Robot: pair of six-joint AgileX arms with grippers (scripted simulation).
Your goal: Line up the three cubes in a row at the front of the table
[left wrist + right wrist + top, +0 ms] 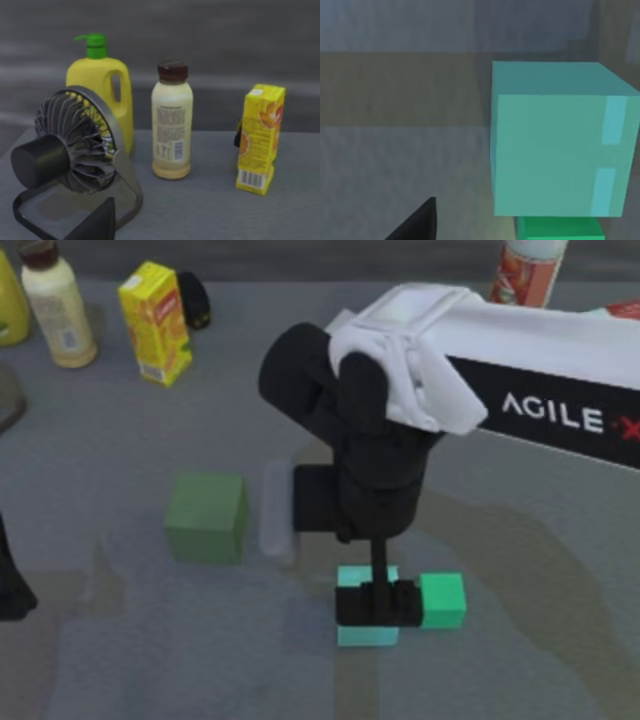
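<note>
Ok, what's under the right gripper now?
Under the right gripper sits the cyan cube, with the small green cube beside it, not quite touching. The gripper hides the cyan cube's middle. The left arm is parked at the table's left edge.

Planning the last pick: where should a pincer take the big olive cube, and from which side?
Come from straight above and close on two opposite vertical faces of the olive cube. It sits flat and alone on the table, all sides clear. The left and right faces look easiest. It is wide, so the pincer likely needs a full opening.
</note>
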